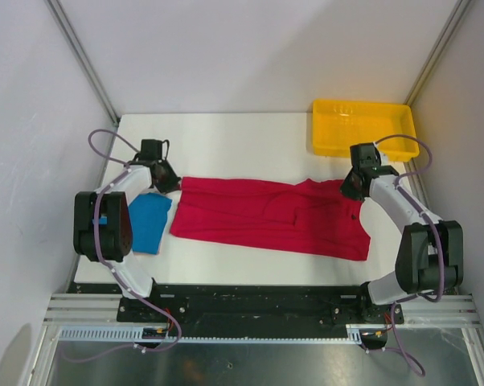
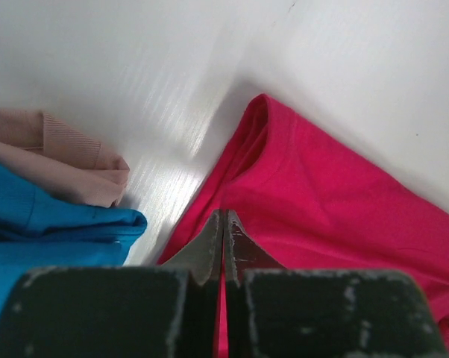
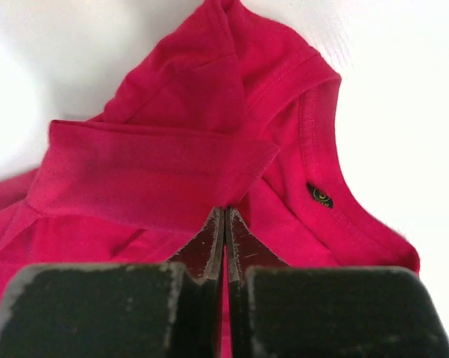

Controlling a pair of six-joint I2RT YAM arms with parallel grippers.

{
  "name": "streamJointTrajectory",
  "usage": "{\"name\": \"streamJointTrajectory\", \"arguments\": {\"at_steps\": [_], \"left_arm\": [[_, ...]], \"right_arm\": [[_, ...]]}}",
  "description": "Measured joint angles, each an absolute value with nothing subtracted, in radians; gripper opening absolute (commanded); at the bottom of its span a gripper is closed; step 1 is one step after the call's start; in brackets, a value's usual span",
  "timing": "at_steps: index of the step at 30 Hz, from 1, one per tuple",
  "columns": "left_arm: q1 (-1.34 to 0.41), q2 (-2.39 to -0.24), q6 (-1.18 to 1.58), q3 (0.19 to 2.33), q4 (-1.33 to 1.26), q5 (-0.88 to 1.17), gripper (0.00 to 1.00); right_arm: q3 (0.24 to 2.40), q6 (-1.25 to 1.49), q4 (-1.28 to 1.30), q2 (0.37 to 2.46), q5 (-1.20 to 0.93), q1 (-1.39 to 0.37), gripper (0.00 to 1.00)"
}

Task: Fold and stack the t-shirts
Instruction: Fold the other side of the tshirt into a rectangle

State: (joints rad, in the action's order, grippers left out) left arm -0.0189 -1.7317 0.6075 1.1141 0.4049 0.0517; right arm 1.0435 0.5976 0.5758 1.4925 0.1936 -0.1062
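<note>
The crimson red t-shirt (image 1: 266,217) lies in a long band across the middle of the table, collar end at the right. My left gripper (image 1: 168,183) is at its far left corner, jaws closed with the tips on the cloth's edge (image 2: 224,215). My right gripper (image 1: 350,189) is at the far right end by the collar, jaws closed where a folded flap (image 3: 150,164) meets the tips (image 3: 224,211). The bright blue t-shirt (image 1: 148,221) lies folded at the left, partly under my left arm; it also shows in the left wrist view (image 2: 53,224).
A yellow plastic tray (image 1: 361,103) stands at the back right, just behind my right gripper. A beige ribbed cloth (image 2: 68,160) lies against the blue shirt. White walls and metal posts enclose the table on three sides.
</note>
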Motion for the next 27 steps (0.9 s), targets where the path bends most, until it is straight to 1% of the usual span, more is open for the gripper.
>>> {"name": "streamJointTrajectory", "arguments": {"at_steps": [10,16,27], "left_arm": [[-0.019,-1.644,0.614,1.073,0.400,0.027,0.00],[-0.019,-1.644,0.614,1.037,0.402,0.014,0.00],[-0.014,-1.644,0.613,1.035,0.405,-0.013,0.00]], "right_arm": [[1.007,0.603,0.597,1.362,0.185,-0.134,0.00],[0.942,0.611,0.618,1.356,0.174,-0.154,0.00],[0.936,0.617,0.651,1.258,0.175,-0.161,0.00]]}}
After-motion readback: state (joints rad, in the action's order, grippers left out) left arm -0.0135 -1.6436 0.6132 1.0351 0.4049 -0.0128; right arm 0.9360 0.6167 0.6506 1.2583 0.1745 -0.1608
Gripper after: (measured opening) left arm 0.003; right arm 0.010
